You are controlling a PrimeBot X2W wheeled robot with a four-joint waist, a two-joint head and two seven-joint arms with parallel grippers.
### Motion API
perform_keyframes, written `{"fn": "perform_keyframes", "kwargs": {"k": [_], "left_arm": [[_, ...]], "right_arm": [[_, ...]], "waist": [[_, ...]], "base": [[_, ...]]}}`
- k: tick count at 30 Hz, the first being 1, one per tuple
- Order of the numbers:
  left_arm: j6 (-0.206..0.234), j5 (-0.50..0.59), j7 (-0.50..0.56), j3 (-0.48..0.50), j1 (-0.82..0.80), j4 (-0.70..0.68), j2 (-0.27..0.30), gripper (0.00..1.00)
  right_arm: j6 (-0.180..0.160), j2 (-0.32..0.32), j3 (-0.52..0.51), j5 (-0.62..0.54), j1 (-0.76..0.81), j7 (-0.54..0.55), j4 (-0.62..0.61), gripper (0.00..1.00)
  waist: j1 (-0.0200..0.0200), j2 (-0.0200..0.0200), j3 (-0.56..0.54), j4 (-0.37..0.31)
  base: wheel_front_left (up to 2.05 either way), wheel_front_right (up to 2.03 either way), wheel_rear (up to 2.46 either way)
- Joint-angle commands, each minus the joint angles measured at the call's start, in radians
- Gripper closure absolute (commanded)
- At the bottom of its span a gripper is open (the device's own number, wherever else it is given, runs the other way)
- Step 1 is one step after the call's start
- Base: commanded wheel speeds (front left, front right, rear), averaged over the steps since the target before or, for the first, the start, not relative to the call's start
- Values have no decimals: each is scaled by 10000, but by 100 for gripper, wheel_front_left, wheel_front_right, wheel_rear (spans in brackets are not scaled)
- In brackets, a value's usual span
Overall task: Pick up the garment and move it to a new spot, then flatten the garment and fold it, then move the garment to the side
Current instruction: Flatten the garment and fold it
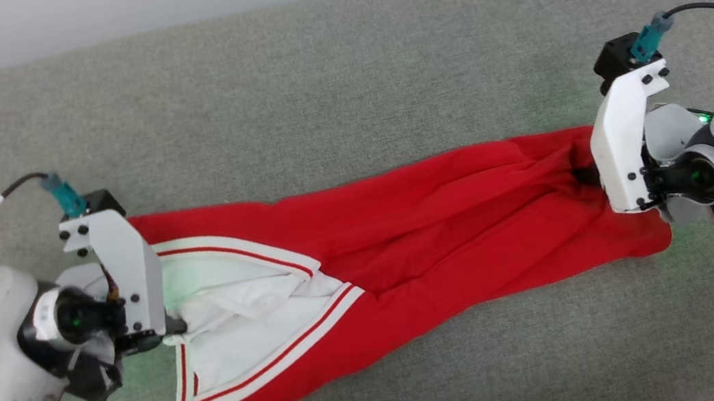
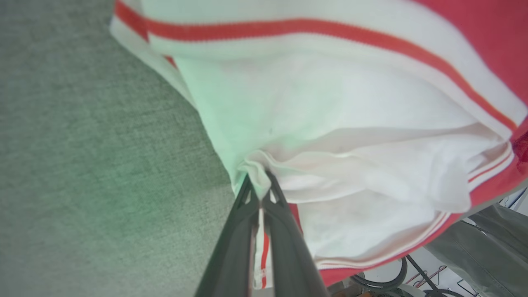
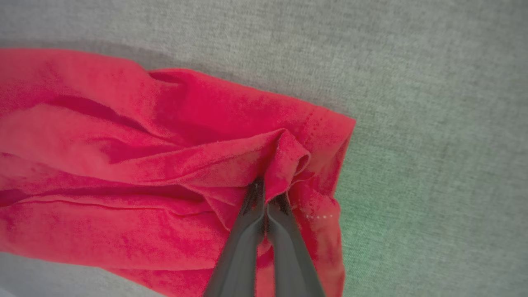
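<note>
While one garment (image 1: 442, 217) stretches across mid-frame, two grippers pinch it: left gripper (image 1: 172, 327) at lower left on white cloth, right gripper (image 1: 585, 177) at right on red hem.

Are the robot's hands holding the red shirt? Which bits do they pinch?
Both hold the garment. The left gripper pinches a fold of its white neck end; the right gripper pinches a red fold by the hem at the other end.
</note>
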Motion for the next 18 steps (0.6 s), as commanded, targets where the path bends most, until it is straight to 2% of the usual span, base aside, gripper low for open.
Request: {"fn": "perform_keyframes", "kwargs": {"k": [1,2,3,4,9,14,18], "left_arm": [[2,97,-149,-119,50,127,-181,89],[-46,111,-159,-164,23,277,-292,81],[-70,125,-167,-203,17,390,-406,58],[16,232,-175,-267,-10,541,-457,0],[533,545,391,-481,-360,597,-118,0],[979,487,928,-271,-819,-373,404,0],[1412,252,750,233,-761,-1259,761,0]], "right_arm": [[-16,56,36,4,-20,-40,47,100],[-16,132,35,16,-51,-97,133,100],[-16,195,35,72,-42,-126,212,100],[-16,232,64,104,-35,-141,292,100],[-16,189,258,185,229,104,767,100],[-16,64,401,214,408,531,1144,100],[-17,49,364,121,348,569,1477,100]], "waist": [[0,-1,36,-18],[0,-1,47,-15],[0,-1,44,2],[0,-1,28,23],[0,-1,-268,227],[0,-1,-588,481],[0,-1,-632,670]], "base": [[0,0,0],[0,0,0],[0,0,0],[0,0,0],[0,0,0],[0,0,0],[0,0,0]]}}
